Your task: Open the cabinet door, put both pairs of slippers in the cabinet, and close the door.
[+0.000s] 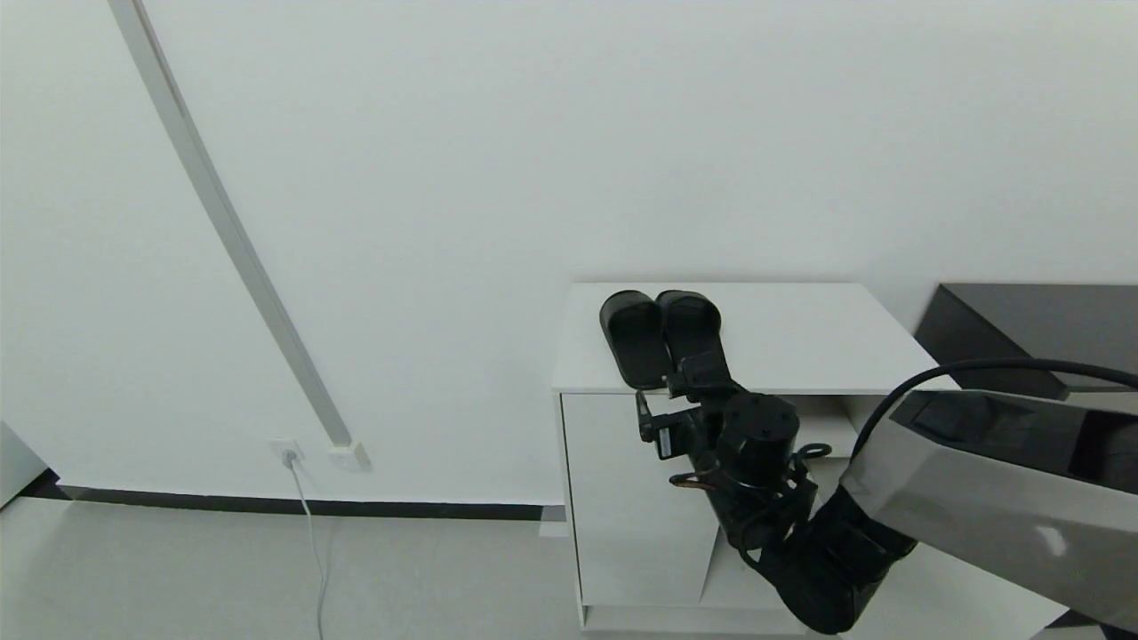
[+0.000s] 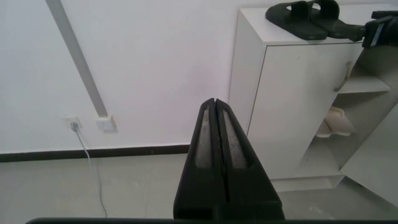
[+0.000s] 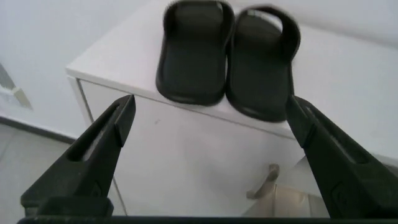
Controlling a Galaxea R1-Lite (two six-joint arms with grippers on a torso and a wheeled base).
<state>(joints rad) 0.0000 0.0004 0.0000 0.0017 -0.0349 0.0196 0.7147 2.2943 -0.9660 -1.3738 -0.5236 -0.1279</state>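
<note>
A pair of black slippers [image 1: 658, 338] [image 2: 308, 12] [image 3: 227, 56] lies side by side on top of the white cabinet [image 1: 800, 338] [image 2: 292, 93] [image 3: 118, 62]. My right gripper [image 1: 673, 391] [image 3: 210, 102] [image 2: 380, 30] is open just in front of the slippers' near ends, one finger on each side, touching nothing. The cabinet's right half stands open, and a pale pair of slippers [image 2: 336, 121] rests on a lower shelf inside. The left door is shut, its handle [image 2: 342, 78] [image 3: 264, 180] at the inner edge. My left gripper [image 2: 214, 102] is shut and empty, well off to the cabinet's left.
The open door panel [image 2: 373, 168] swings out at the cabinet's lower right. A wall socket [image 1: 286, 453] with a hanging cable and a slanted cable duct [image 1: 222, 222] are on the wall to the left. A dark table [image 1: 1022, 329] stands right of the cabinet.
</note>
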